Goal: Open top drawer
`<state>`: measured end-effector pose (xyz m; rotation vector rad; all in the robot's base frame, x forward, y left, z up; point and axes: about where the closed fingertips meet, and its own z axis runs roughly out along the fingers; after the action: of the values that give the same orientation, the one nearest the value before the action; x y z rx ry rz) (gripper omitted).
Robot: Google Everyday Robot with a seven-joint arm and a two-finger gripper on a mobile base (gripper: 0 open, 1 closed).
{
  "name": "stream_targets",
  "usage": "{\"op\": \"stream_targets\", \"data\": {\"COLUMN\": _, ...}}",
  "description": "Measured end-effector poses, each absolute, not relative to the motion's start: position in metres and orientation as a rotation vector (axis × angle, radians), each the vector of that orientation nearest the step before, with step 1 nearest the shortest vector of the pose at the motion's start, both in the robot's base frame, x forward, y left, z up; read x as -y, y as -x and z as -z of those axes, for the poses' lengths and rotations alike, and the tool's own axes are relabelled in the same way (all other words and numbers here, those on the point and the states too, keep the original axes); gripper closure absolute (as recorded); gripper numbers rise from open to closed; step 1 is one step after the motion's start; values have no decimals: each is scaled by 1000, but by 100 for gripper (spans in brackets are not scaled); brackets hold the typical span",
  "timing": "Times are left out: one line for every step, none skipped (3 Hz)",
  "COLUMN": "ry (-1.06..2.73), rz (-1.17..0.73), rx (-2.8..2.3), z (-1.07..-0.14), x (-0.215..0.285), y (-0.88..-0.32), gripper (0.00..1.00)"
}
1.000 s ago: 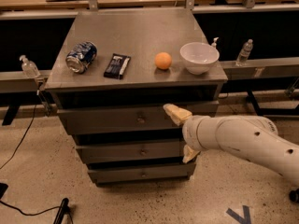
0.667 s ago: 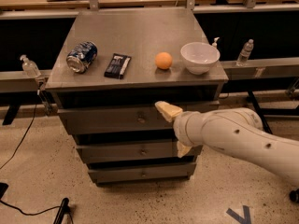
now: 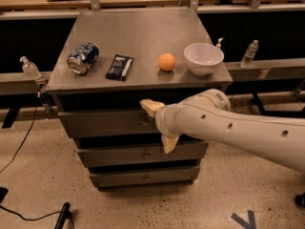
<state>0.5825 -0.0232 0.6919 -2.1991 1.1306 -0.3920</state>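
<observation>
My gripper (image 3: 155, 126) is at the front of the top drawer (image 3: 102, 123). Its fingers are spread wide and hold nothing, one above the knob (image 3: 143, 123) and one below and right of it. I judge it is lined up to pinch and pull. The drawer looks shut, directly under the cabinet top (image 3: 143, 32). The can (image 3: 82, 57), bar (image 3: 119, 67), orange (image 3: 166, 61) and bowl (image 3: 203, 57) sit up there, out of the arm's way.

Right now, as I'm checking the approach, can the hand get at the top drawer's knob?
Probably yes: the hand is open at the top drawer front, one finger above the knob, one lower; nothing seems to block it.
</observation>
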Motion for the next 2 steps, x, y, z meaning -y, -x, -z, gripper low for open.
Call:
{"op": "stream_targets", "data": {"ry": 2251, "rz": 302, "rx": -1194, "z": -674, "x": 3, "y": -607, "gripper": 4}}
{"op": "stream_targets", "data": {"ry": 2270, "rz": 245, "rx": -1261, "z": -661, "x": -1, "y": -623, "gripper": 8}}
